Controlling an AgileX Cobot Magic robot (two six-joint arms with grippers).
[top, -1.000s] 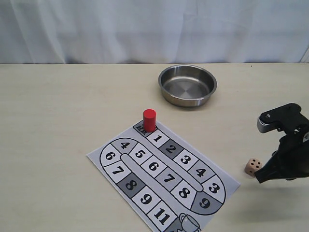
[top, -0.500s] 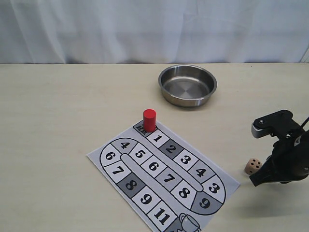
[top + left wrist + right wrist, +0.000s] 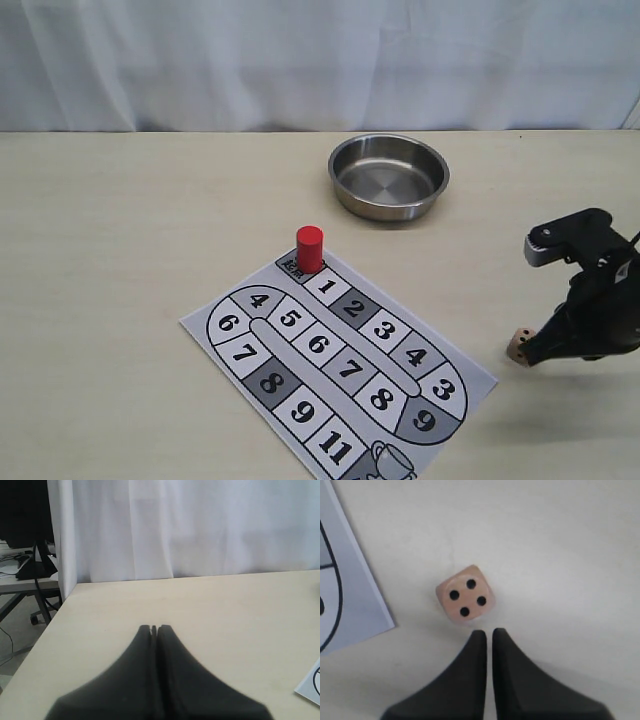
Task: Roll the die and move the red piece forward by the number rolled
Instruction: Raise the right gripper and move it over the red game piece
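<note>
The tan die (image 3: 517,346) lies on the table just right of the numbered board (image 3: 200,322). In the right wrist view the die (image 3: 465,599) shows four pips on top. My right gripper (image 3: 530,357) is low beside it, its tips (image 3: 489,632) shut with only a thin slit and nothing between them, just short of the die. The red piece (image 3: 309,248) stands upright on the start square above square 1. My left gripper (image 3: 154,627) is shut and empty over bare table, out of the exterior view.
A steel bowl (image 3: 388,177) sits behind the board. The board's edge (image 3: 350,590) lies close to the die, and its corner (image 3: 311,685) shows in the left wrist view. White curtain behind the table; the table's left edge drops toward an office area.
My right gripper has come down and slightly left, and now hides part of the die. Die, red piece and board have not moved.
</note>
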